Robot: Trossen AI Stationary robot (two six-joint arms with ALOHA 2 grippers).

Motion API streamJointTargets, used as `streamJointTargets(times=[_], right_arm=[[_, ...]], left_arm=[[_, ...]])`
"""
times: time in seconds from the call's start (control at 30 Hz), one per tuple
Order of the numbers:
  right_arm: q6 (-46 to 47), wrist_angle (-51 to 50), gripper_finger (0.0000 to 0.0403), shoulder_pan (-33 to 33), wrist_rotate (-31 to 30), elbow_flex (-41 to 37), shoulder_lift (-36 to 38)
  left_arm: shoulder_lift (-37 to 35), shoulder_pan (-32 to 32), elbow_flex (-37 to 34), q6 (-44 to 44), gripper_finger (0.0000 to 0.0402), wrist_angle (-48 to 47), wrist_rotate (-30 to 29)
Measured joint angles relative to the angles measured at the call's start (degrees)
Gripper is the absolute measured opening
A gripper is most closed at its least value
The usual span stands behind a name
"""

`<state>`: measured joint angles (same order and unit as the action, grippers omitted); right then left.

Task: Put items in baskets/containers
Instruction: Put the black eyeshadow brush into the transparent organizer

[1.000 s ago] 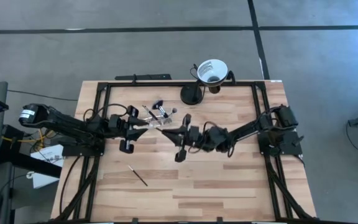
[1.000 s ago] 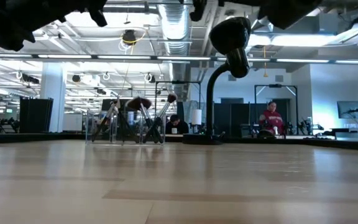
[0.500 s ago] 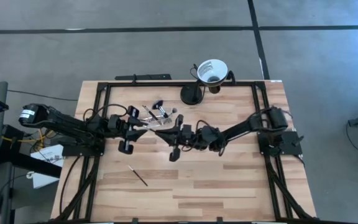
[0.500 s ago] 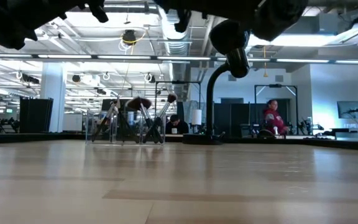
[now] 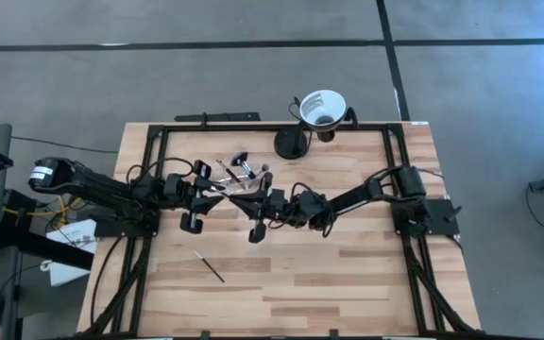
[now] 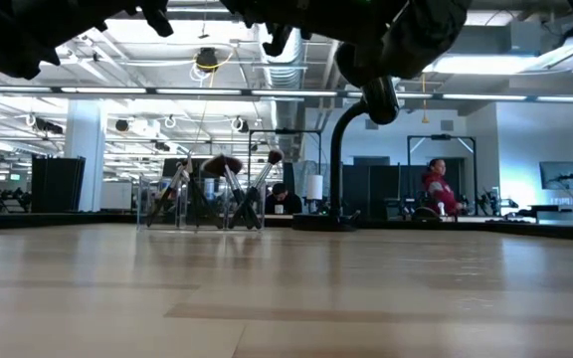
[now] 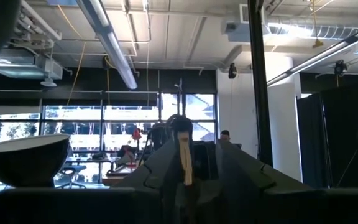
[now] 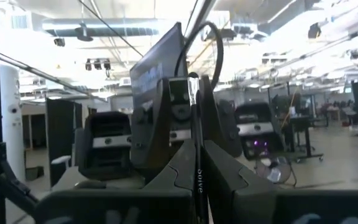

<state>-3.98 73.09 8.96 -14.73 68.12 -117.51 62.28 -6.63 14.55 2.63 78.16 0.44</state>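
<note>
From above, the left gripper (image 5: 213, 190) and right gripper (image 5: 244, 196) meet tip to tip just beside the clear holder (image 5: 239, 173), which bristles with makeup brushes; one stray brush (image 5: 209, 266) lies well apart on the table (image 5: 348, 274). At table height, the holder (image 6: 199, 207) stands upright, loaded. Each wrist view shows a brush between its fingers, (image 8: 197, 149) — looks like a handoff, with dropping into the holder next.
</note>
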Motion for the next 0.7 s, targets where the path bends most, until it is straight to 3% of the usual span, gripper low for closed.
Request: streamJointTargets(times=[0.27,0.53,0.7], right_arm=[[-1.6,0.7,0.0008,0.8,-0.2,0.0,0.0],[-1.6,0.1,0.0008,0.8,-0.2,0.0,0.1],[-2.0,-0.8,0.0019,0.8,-0.3,0.0,0.2]], left_arm=[[0.0,0.0,0.0,0.1,0.0097,0.3,0.0],[0.0,-0.1,0.0,-0.2,0.0017,0.5,0.2],[0.0,0.0,0.0,-0.1,0.0024,0.5,0.2]])
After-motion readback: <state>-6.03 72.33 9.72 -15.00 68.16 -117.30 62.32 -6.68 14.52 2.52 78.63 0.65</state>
